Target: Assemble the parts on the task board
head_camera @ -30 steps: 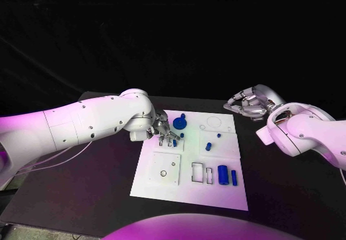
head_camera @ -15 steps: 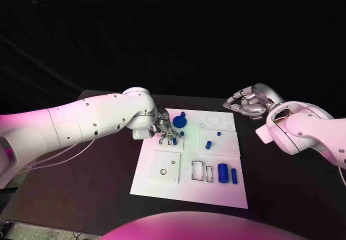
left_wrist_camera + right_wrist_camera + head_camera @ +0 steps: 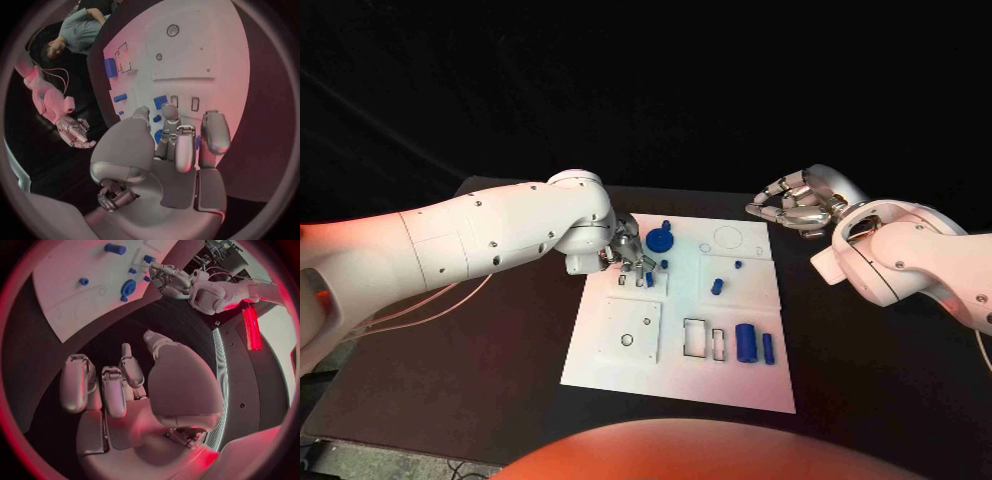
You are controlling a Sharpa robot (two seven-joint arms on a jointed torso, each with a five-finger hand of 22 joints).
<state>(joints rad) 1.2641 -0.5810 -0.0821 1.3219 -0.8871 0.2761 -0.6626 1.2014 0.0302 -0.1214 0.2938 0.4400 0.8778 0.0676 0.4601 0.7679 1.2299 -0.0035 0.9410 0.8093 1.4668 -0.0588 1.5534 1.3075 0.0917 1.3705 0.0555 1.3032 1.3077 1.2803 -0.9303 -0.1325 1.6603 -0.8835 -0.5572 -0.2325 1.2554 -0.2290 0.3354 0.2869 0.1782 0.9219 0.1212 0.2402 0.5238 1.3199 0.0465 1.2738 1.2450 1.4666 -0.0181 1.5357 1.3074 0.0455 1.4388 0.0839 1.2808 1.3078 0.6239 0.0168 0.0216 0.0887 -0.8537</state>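
A: Nearest in the head view, low on the white rectangular task board (image 3: 678, 378), lie the larger blue cylinder (image 3: 746, 345) and the slim blue peg (image 3: 767, 348), beside two empty rectangular slots.

B: And above them, at the frame's centre?

A: The left hand (image 3: 626, 262) hovers over the board's upper left, fingertips down by a small blue block (image 3: 649, 282). Whether it pinches anything cannot be told: in the left wrist view its fingers (image 3: 177, 150) curl inward, with blue showing just past them.

B: How should the robot do this step well?

A: Probably by lowering slowly, keeping the piece square to its slot, and pressing only once it is lined up; a tilt would jam it.

B: Further up?

A: The round blue knob (image 3: 659, 240) sits near the board's top edge, and a small blue peg (image 3: 715, 290) lies at mid-board. At upper right the right hand (image 3: 790, 210) hangs off the board over the black table (image 3: 488, 330), fingers curled in, holding nothing.

B: What does one view add?

A: The right wrist view shows that hand's palm (image 3: 134, 390) plainly empty; the head view shows it only side-on.
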